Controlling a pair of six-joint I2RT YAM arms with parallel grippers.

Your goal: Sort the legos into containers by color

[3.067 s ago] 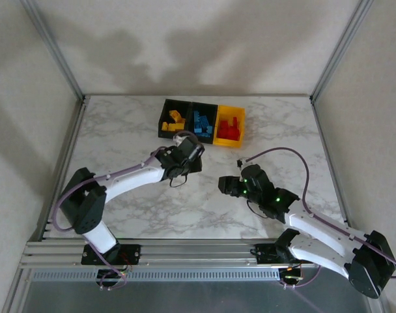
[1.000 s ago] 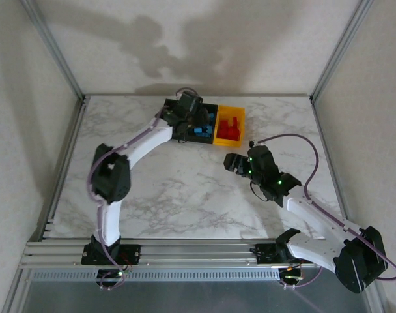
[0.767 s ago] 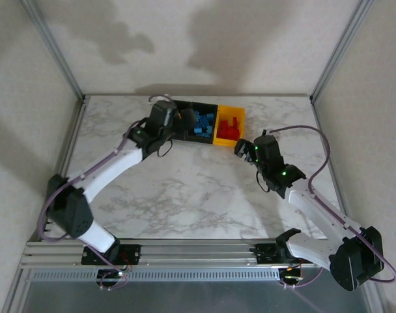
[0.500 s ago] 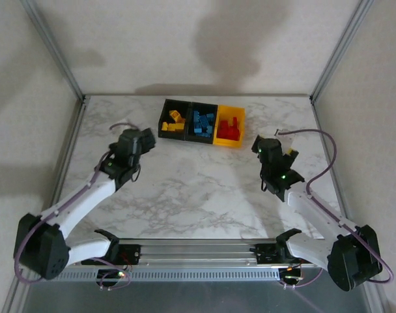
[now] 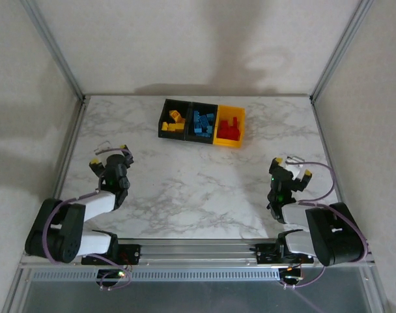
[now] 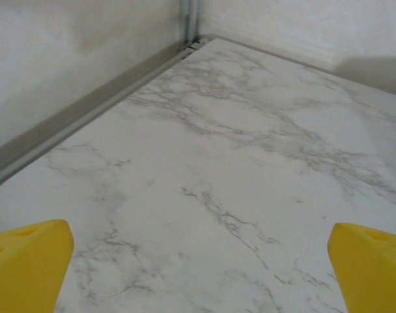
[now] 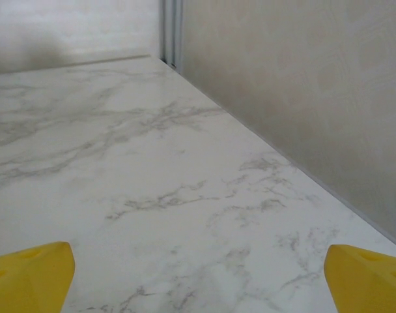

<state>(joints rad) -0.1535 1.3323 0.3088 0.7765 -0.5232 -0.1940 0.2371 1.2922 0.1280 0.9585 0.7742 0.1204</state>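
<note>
You have both grippers spread wide, nothing between the yellow fingertips. Ahead of the left gripper [image 6: 198, 270] the table [image 6: 250, 150], smooth white marble with grey veins, runs bare to a grey metal rail [image 6: 87, 111] on its left and a corner post [image 6: 191, 16] beyond. The right gripper [image 7: 198, 274] has open marble in front and the textured beige wall [image 7: 302, 85] close on its right. The containers [image 5: 163, 120] sit well ahead, right of the left gripper and left of the right one: yellow legos [image 5: 174, 120] and blue legos [image 5: 201, 122] in black bins, red legos [image 5: 229, 128] in the yellow.
</note>
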